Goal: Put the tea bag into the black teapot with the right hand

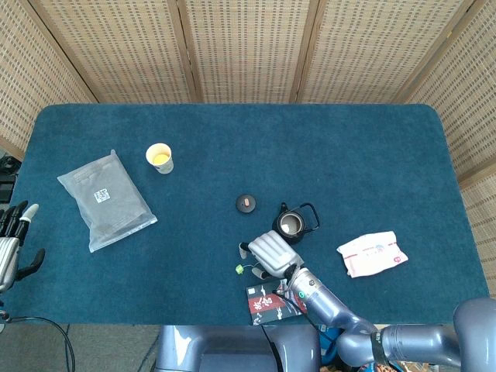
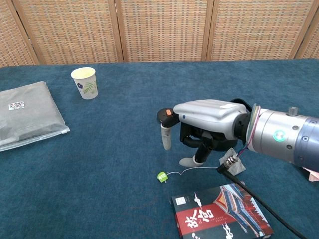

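Hovering our right hand low over the desk, we are holding nothing in it; its fingers are hanging apart and pointing down, one tip sitting just beside the string, though we cannot tell whether it is touching.

The tea bag is lying flat on the desk just beneath and behind the wrist side of the hand, partly hidden by the forearm; its string is running out under the palm to the small green tag, which is lying just past the fingertips on the hand's near side; the black teapot is standing uncovered just beyond the hand, and its lid is resting apart, farther out.

We are judging the bag to be very light, soft and limp, likely to swing and twist if lifted by the string alone; the paper pouch is looking thin and easy to tear or crush; pinching the string close to the pouch, or the pouch's top edge itself, is seeming the surest hold, since the tag end would be leaving the bag dangling.

Our left hand is waiting well apart at the desk's left edge, fingers spread and empty.
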You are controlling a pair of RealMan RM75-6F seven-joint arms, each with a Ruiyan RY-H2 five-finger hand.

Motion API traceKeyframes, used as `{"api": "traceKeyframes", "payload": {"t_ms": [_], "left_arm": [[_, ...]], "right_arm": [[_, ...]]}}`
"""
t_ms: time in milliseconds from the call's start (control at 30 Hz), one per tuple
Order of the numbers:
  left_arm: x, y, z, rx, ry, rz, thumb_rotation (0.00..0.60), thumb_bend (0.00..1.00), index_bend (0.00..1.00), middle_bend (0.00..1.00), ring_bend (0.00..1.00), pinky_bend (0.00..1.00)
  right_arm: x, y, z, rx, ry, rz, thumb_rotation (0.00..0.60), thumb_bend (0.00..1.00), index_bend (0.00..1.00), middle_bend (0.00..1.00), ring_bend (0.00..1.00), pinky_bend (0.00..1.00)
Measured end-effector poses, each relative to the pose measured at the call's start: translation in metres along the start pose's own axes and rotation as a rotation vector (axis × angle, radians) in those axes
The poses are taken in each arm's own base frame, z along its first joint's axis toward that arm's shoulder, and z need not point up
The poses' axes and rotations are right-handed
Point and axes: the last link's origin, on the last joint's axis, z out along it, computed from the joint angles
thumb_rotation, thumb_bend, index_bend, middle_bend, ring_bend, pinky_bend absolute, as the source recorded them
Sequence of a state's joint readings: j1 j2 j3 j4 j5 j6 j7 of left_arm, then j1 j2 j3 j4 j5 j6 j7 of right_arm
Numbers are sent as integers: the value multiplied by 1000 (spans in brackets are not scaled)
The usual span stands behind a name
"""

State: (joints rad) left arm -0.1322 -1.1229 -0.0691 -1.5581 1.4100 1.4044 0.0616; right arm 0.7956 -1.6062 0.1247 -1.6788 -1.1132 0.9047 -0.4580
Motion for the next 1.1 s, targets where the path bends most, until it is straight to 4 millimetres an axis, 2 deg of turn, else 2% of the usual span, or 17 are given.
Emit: {"api": "traceKeyframes", "payload": {"t_ms": [1100], "left_arm": [[-4,-10,-4,37,-20,-5,600,414,0,0,0,0]], "right_arm": [[-34,-7,31,-8,-53,-37,600,441,522,985,1000,1000]]}}
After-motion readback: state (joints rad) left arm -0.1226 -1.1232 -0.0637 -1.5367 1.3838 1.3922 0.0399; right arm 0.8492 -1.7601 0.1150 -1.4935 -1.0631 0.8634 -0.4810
